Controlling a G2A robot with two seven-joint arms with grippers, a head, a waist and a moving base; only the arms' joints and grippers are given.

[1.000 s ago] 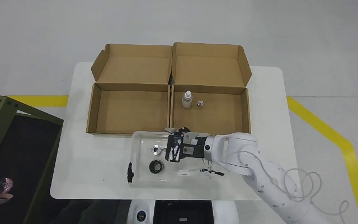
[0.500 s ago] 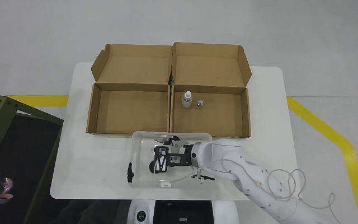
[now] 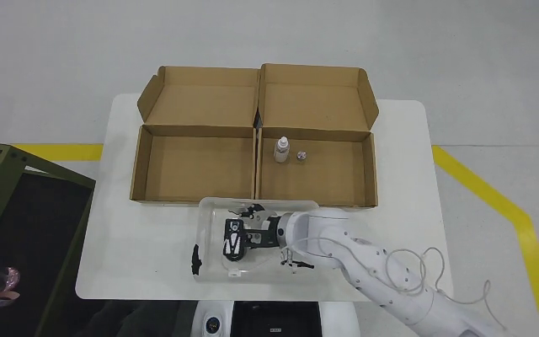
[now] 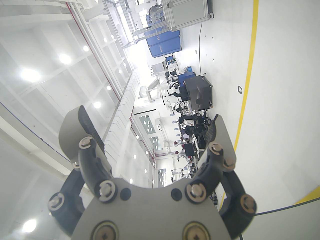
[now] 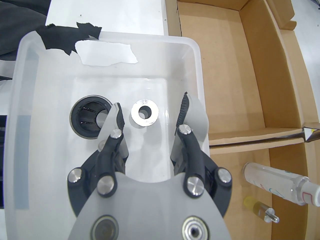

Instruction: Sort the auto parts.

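- Where the clear plastic bin (image 5: 197,51) has its floor, a silver ring (image 5: 144,112) lies flat: bright machined metal, thick-walled, with a round bore through the middle.
- Just beside it in the same bin stands a black bearing sleeve (image 5: 87,117), larger than the ring, with a metal rim and a ribbed dark bore facing up.
- Right end effector (image 5: 152,108) hangs over the ring with its fingers spread wide; the ring shows between them with a gap on each side, and nothing is gripped.
- Torn black tape (image 5: 67,36) and a torn white label (image 5: 105,53) mark the bin's wall.
- Bin sits at the near edge of the white desk (image 3: 396,126), just in front of two open cardboard boxes.
- Left box (image 3: 194,168) holds nothing; right box (image 3: 316,168) holds a small white bottle (image 5: 280,183) and a yellowish part with a metal pin (image 5: 261,211).
- Left end effector (image 4: 150,118) is spread open, empty, and faces the hall.
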